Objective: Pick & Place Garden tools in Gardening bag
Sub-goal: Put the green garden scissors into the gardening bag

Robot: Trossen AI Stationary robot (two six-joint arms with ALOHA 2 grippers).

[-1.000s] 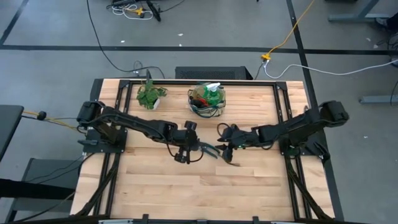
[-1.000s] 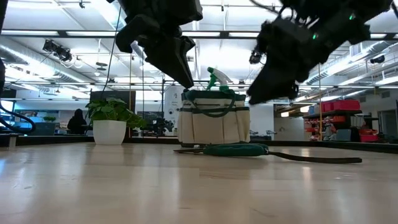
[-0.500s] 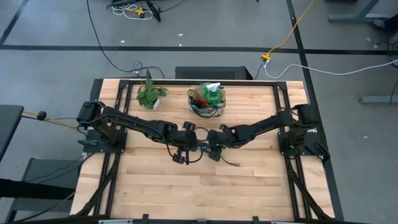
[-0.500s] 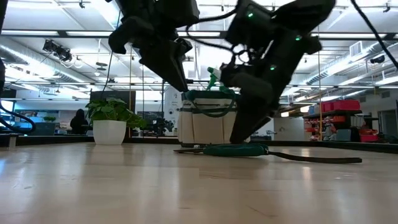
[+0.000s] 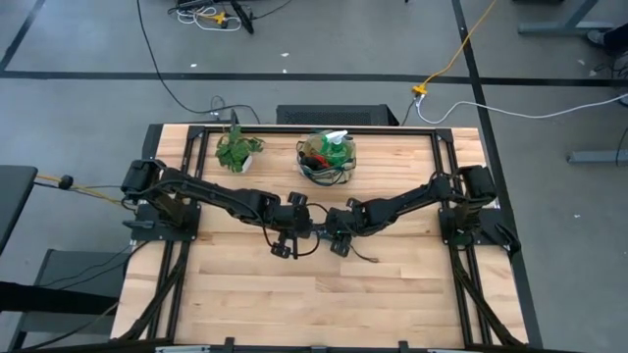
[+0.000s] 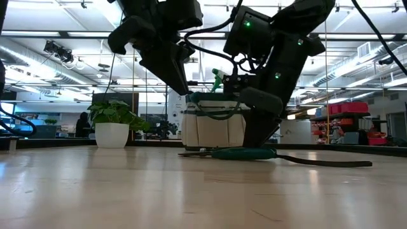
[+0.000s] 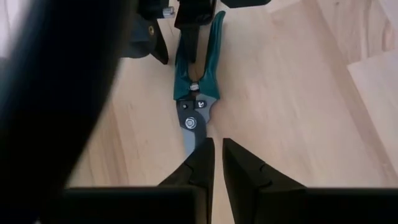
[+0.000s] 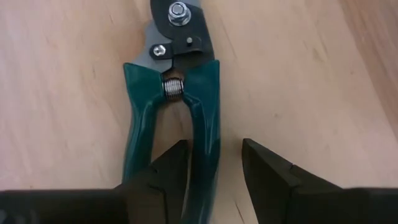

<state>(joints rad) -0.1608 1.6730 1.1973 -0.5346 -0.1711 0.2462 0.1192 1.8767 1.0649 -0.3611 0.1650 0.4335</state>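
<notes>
The pruning shears, with green handles and grey blades, lie flat on the table's middle; they also show in the low view. My right gripper is open and down at the shears. One finger stands between the two handles and the other outside one handle. My left gripper is shut and empty. It hangs above the table, just off the blade tips. The beige gardening bag stands at the far middle with the green spray bottle in it. No gloves show.
A potted plant in a white pot stands at the far left of the bag. A thin dark strap trails from the shears toward the table's right. Both arms meet over the table's middle. Bare wood lies toward the near edge.
My right gripper has turned above the shears and come down onto them, fingers about one handle. The shears stay flat on the table.
</notes>
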